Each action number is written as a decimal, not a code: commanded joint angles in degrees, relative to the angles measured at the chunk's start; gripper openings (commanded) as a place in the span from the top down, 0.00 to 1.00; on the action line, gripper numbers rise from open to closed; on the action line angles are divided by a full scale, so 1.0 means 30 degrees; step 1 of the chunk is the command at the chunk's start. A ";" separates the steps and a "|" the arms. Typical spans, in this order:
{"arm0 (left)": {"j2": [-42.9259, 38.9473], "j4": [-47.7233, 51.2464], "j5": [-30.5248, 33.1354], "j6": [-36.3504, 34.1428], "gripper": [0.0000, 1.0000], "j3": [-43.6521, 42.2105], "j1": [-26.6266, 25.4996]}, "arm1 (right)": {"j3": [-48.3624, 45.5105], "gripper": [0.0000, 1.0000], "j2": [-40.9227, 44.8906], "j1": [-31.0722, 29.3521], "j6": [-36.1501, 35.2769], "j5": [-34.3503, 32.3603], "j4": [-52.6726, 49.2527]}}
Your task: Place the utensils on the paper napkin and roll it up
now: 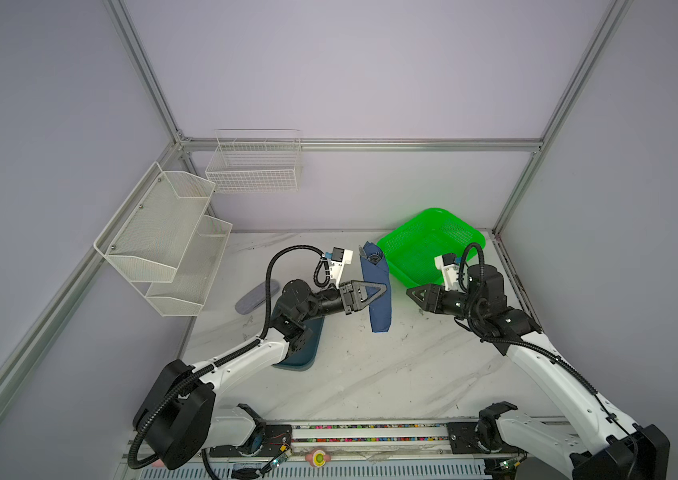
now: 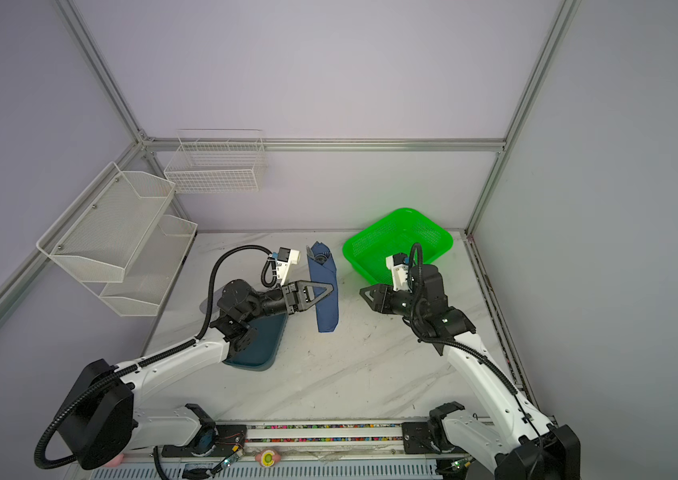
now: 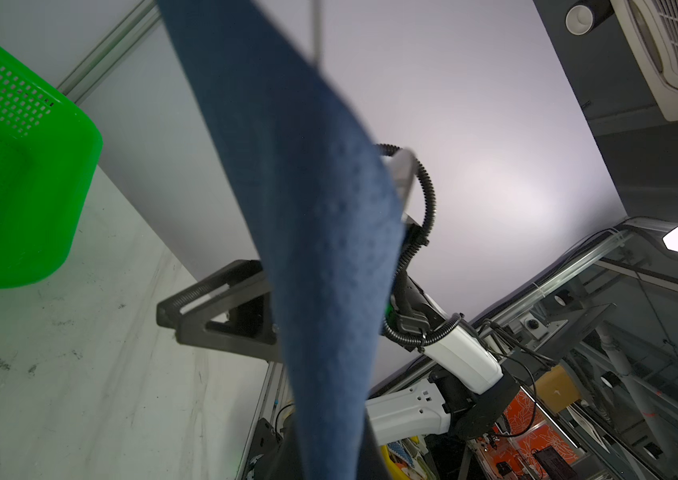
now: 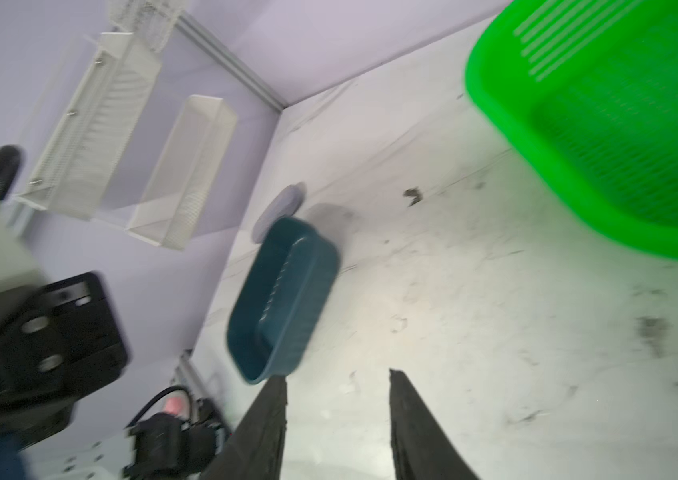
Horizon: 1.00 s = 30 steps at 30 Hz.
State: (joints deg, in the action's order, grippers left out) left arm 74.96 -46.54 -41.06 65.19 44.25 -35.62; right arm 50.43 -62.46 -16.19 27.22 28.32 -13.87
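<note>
Green basket (image 1: 437, 210) is set just beyond the right claw (image 1: 410, 291), in the far right corner of the tabletop (image 1: 370, 382); its rim lies close to the far end of the paper napkin (image 1: 375, 274). Teal tray (image 1: 308, 353) is mostly covered by the left arm, back behind the left claw (image 1: 385, 286). Grey case (image 1: 252, 299) beside the tray is half hidden by the same arm. White mesh shelf (image 1: 163, 232) and wire basket (image 1: 254, 166) are hung on the walls, well apart from both claws.

The napkin is rolled into a long bundle and is clamped near mid-length by the left claw, fingers tight on it. Whether the roll's near end touches the tabletop cannot be told. Utensils (image 1: 361, 251) are seen only as silver tips at the roll's far end; the pieces cannot be told apart. The right claw is partly spread with nothing in it, near the roll but apart from it. The right wrist view is blurred. Bare tabletop is seen from both claws to the near edge.
</note>
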 commanded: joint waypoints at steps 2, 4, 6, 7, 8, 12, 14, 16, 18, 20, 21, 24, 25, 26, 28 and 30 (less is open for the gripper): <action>-0.0820 -0.0442 0.0122 -0.0629 1.00 0.0134 0.0182 | 0.0549 0.50 -0.2445 0.3091 0.0728 -0.1997 -0.0776; -0.1024 -0.0213 0.0202 -0.0771 1.00 0.0020 0.0197 | 0.0771 0.45 -0.3454 0.4306 0.0775 -0.1827 -0.0540; -0.1200 0.0123 0.0376 -0.0954 1.00 -0.0147 0.0197 | 0.1275 0.43 -0.4677 0.5097 0.1026 -0.2501 -0.0694; -0.1242 0.0240 0.0436 -0.1007 1.00 -0.0188 0.0194 | 0.1500 0.42 -0.5136 0.5288 0.1062 -0.2834 -0.0738; -0.1282 0.0329 0.0471 -0.1016 1.00 -0.0225 0.0183 | 0.1701 0.41 -0.5694 0.5434 0.1091 -0.3215 -0.0713; -0.1167 0.0342 0.0503 -0.1017 1.00 -0.0206 0.0183 | 0.2402 0.40 -0.7648 0.5542 0.0964 -0.3214 -0.0068; -0.1085 0.0339 0.0503 -0.1017 1.00 -0.0151 0.0188 | 0.3063 0.39 -0.8907 0.5540 0.0628 -0.2226 0.0080; -0.0970 0.0284 0.0503 -0.0973 1.00 -0.0113 0.0184 | 0.3743 0.39 -1.0247 0.5542 0.0474 -0.1537 0.0073; -0.0824 0.0121 0.0433 -0.0828 1.00 -0.0066 0.0183 | 0.4581 0.39 -1.1527 0.5512 0.0049 -0.1406 -0.0533; -0.0780 0.0119 0.0386 -0.0782 1.00 0.0015 0.0183 | 0.5224 0.39 -1.2459 0.5476 -0.0750 -0.1380 -0.1461; -0.0796 0.0183 0.0407 -0.0826 1.00 -0.0012 0.0198 | 0.5326 0.40 -1.2689 0.5457 -0.1255 -0.1551 -0.1856; -0.0904 0.0511 0.0608 -0.1023 1.00 -0.0128 0.0183 | 0.4965 0.41 -1.2664 0.5317 -0.2482 -0.1998 -0.2761; -0.0904 0.0640 0.0661 -0.1114 1.00 -0.0131 0.0189 | 0.4725 0.41 -1.2495 0.5159 -0.2658 -0.2300 -0.2913; -0.0839 0.0759 0.0704 -0.1176 1.00 -0.0105 0.0211 | 0.4374 0.41 -1.2243 0.4913 -0.2864 -0.2610 -0.2994; -0.0593 0.0926 0.0642 -0.1204 1.00 0.0058 0.0183 | 0.3716 0.42 -1.1762 0.4243 -0.3301 -0.2844 -0.3308; -0.0315 0.0925 0.0489 -0.1091 1.00 0.0265 0.0186 | 0.3344 0.43 -1.1380 0.3273 -0.3632 -0.3459 -0.3757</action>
State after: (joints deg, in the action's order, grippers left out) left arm 73.58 -41.47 -40.01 63.33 44.18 -35.27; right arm 62.81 -98.28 -2.87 20.62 20.95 -18.37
